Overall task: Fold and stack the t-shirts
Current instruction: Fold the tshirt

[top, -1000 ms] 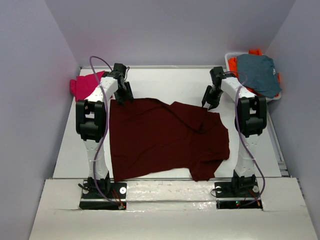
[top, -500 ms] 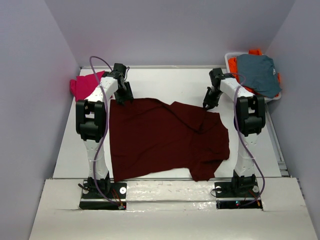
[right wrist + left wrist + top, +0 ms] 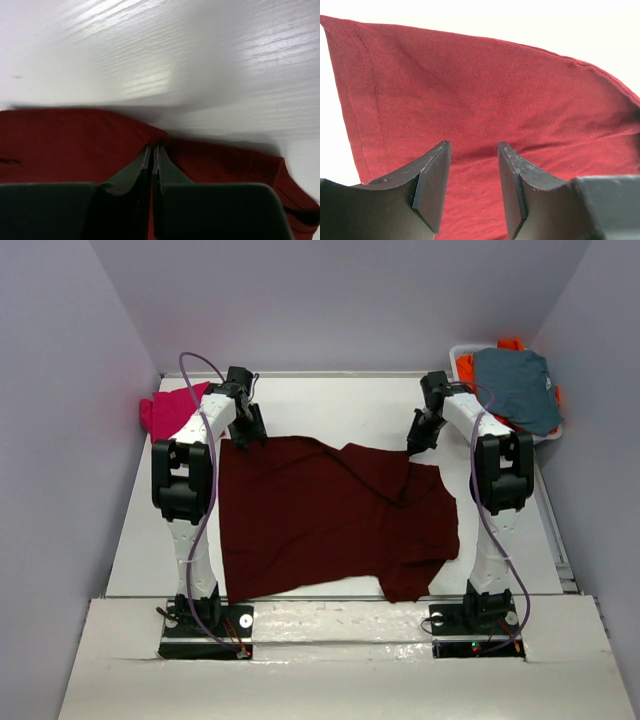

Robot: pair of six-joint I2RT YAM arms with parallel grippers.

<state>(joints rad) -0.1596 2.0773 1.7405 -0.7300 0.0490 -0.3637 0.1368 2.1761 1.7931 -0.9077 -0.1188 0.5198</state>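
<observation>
Top external view: the maroon t-shirt (image 3: pixel 330 520) lies spread on the tabletop (image 3: pixel 350 405); right jaws pinch its far edge, left jaws hang open; folding looks unstarted.

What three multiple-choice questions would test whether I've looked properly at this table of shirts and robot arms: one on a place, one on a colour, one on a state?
1. Where does the crumpled magenta-pink cloth shirt lie?
A. between the arm bases
B. at the far left edge of the white table
C. hanging in the air

2. What colour is the top garment in the white plastic basket at far right?
A. green
B. yellow
C. grey-blue

3. How do the jaws of the right arm stand?
A. shut on the far edge of the large dark maroon cloth shirt
B. wide open in the air
C. clamped on the basket's rim

Answers: B, the top view shows it by the left wall; C, grey-blue cloth covers an orange garment; A, the right wrist view shows them closed together on the maroon edge.
</observation>
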